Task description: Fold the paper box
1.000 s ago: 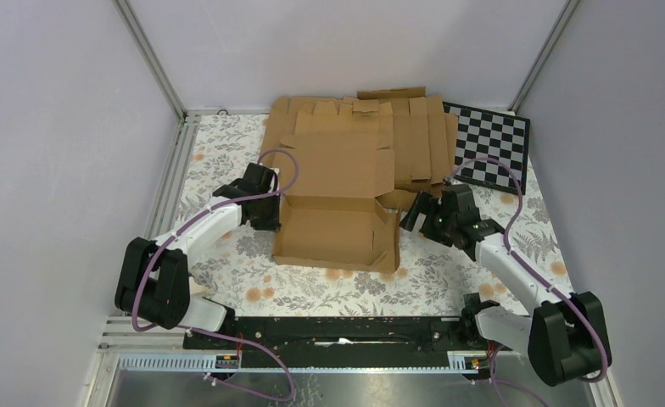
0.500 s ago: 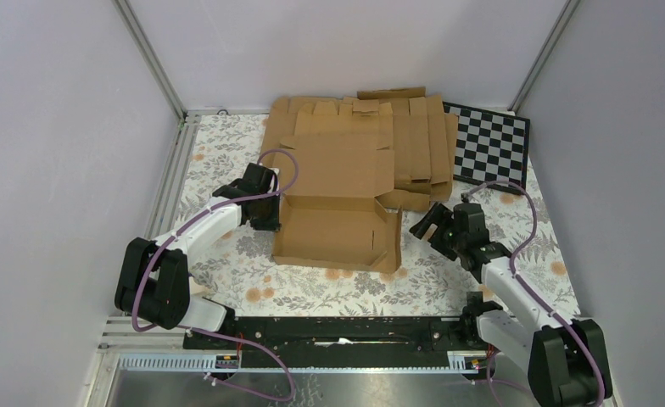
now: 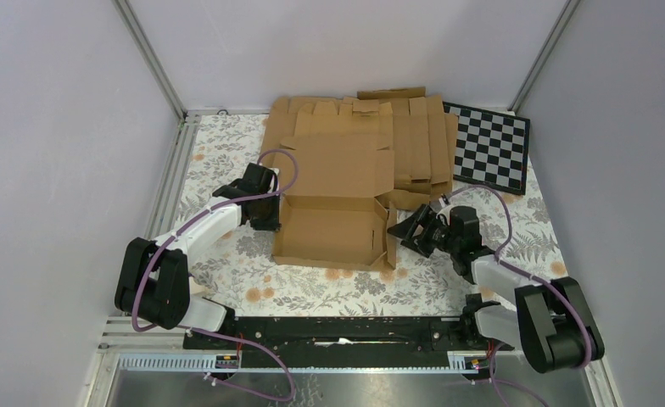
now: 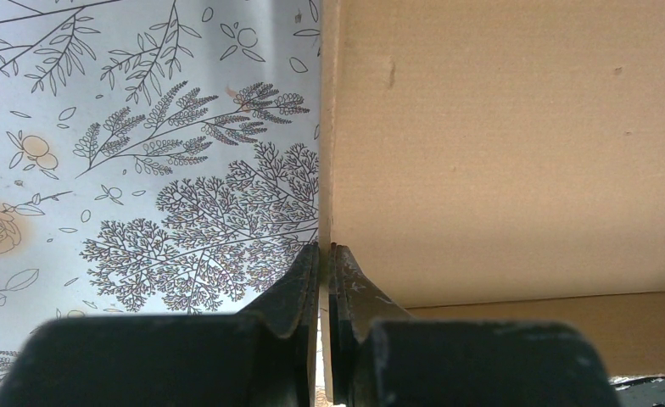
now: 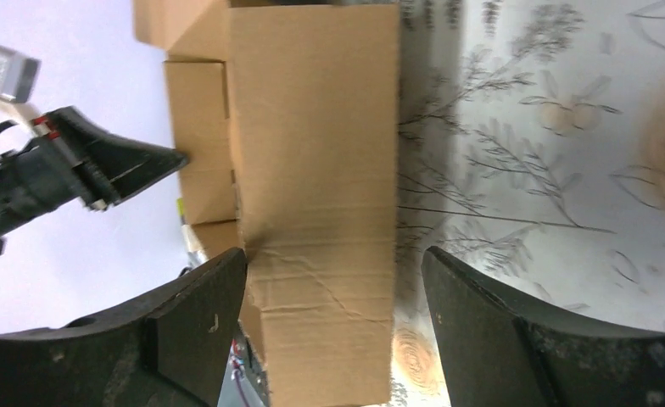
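The right tool (image 3: 410, 231), spread wide, faced the right end of the paper box (image 3: 333, 229) (the left tool (image 4: 323, 248) pinched its left wall).

I read no text, label, brand, number or sign in any view. The plain brown cardboard box (image 3: 333, 231), centre frame, shows unprinted faces. The black-and-white checkerboard (image 3: 490, 148), upper right, bears squares only.

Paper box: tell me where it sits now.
In the top view the paper box lies mid-table, just in front of the pile of flat blanks, between the left gripper pinching its left wall and the open right gripper at its right end.
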